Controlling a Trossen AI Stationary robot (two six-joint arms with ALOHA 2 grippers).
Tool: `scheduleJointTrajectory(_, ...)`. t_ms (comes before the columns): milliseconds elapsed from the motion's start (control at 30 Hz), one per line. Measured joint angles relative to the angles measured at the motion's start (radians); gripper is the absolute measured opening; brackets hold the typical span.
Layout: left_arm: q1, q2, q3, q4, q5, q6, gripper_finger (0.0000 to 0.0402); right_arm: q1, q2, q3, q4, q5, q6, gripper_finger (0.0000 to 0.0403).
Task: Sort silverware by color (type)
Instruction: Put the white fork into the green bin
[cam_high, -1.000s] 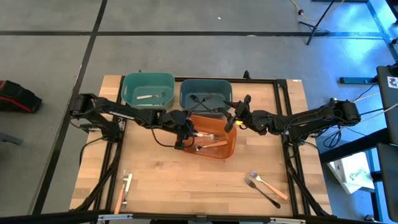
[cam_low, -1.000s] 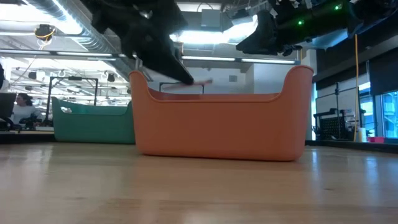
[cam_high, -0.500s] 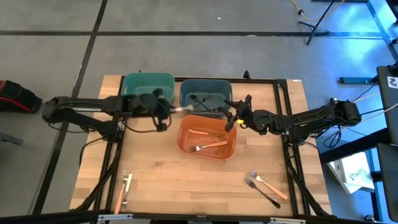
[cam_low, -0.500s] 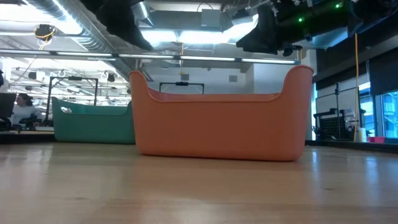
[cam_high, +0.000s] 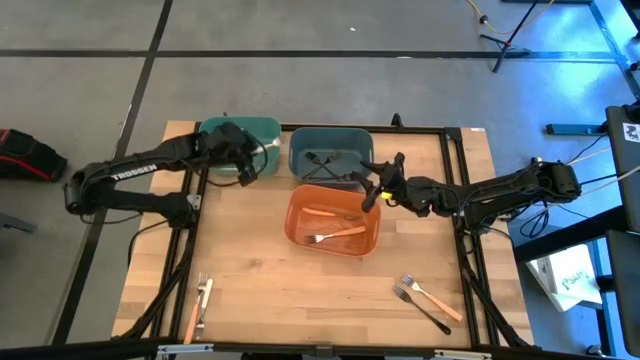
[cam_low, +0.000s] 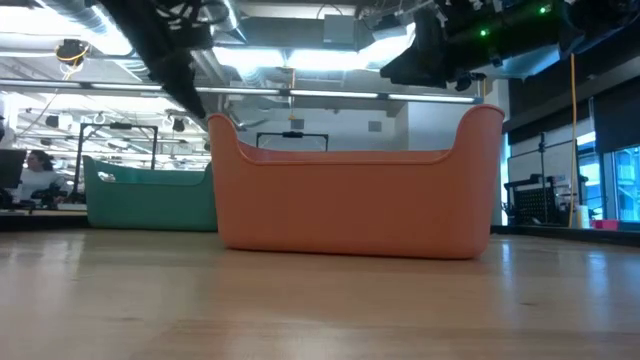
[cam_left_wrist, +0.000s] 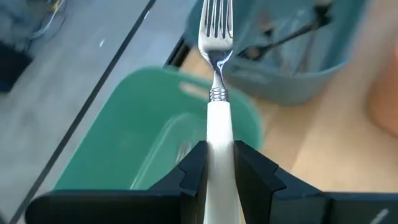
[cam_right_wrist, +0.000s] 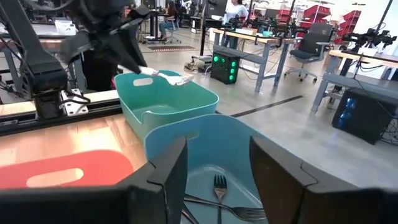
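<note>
While my left pincer (cam_left_wrist: 219, 163) grips a white-handled metal fork (cam_left_wrist: 217, 87) over the teal plastic bin's (cam_high: 215, 133) near rim, my right pincer (cam_high: 372, 190) hangs open—above the blue-grey bin's (cam_high: 331, 140) edge beside the orange bin (cam_high: 332, 245).

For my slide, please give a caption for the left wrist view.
Left pincer holds a white-handled fork above the teal bin.
</note>
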Motion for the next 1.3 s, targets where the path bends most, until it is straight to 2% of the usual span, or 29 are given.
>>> scheduleJointTrajectory(300, 0.189, 0.005, -0.008, -0.112, 0.027, 0.000, 0.0060, 0.000, 0.000, 0.000, -0.004, 0.000, -0.001, 0.0161)
scheduleJointTrajectory(433, 0.252, 0.006, -0.054, -0.112, 0.103, 0.005, 0.0060, 0.000, 0.000, 0.000, -0.005, 0.000, -0.001, 0.0161)
scheduleJointTrajectory(700, 0.345, 0.006, -0.126, -0.058, 0.166, 0.027, 0.0060, 0.000, 0.000, 0.000, -0.005, 0.000, -0.001, 0.0161)
scheduleJointTrajectory(1300, 0.386, 0.142, -0.129, -0.029, 0.182, 0.035, 0.0060, 0.000, 0.000, 0.000, -0.005, 0.000, -0.001, 0.0161)
